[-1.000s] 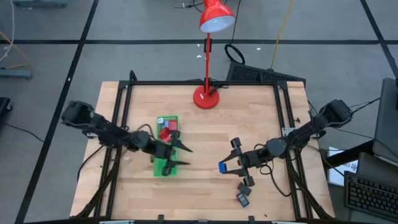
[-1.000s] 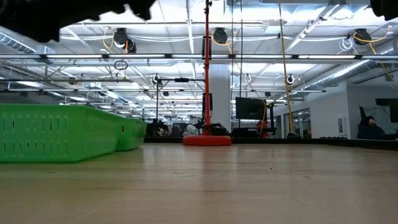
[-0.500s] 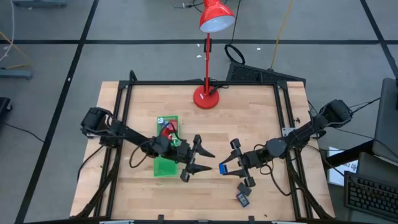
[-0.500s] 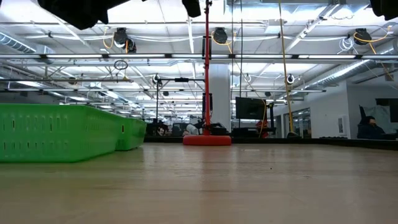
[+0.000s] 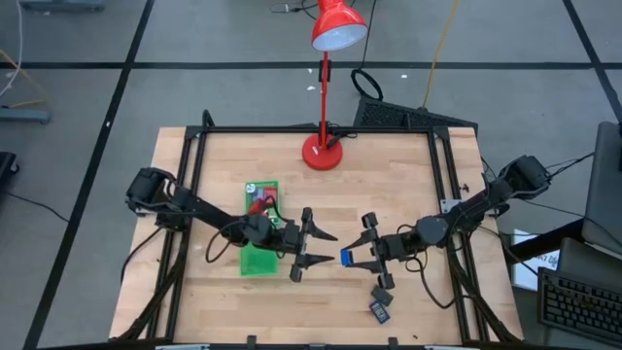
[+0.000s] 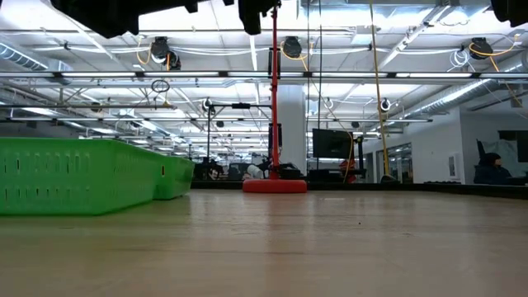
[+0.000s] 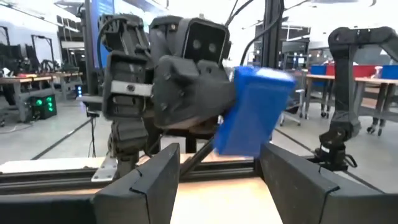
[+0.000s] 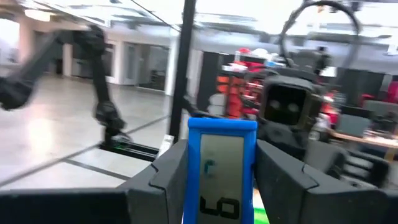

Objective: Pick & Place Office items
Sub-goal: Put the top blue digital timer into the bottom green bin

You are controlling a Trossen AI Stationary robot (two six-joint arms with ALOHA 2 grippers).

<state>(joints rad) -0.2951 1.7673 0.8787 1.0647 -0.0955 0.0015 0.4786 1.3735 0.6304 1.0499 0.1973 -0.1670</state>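
Blue is what we catch first: a blue-faced card (image 5: 346,260) pinched upright between the fingers of the right gripper (image 5: 350,259), lifted off the wooden table (image 5: 408,175) near its middle. From the right wrist view we see that same card (image 8: 222,169) square between the two dark fingers (image 8: 163,176), white panel in the centre, dark marking low on it. Facing it, we have the left gripper (image 5: 313,250), its two fingers spread wide and holding nothing, tips pointed straight at the card and just short of it. In the left wrist view the open fingers (image 7: 155,180) frame the blue card (image 7: 252,112) with the other arm's dark wrist body behind it.

Behind the left gripper we see the green tray (image 5: 255,262), red blocks (image 5: 259,204) lying in its far compartment. Near the table's front edge, below the right gripper, two dark rectangles (image 5: 381,302) lie flat, close together. At the far edge stands the red desk lamp (image 5: 324,97). In the low view we get the tray's green wall (image 6: 74,175) on the left and the lamp's red base (image 6: 275,186) farther back
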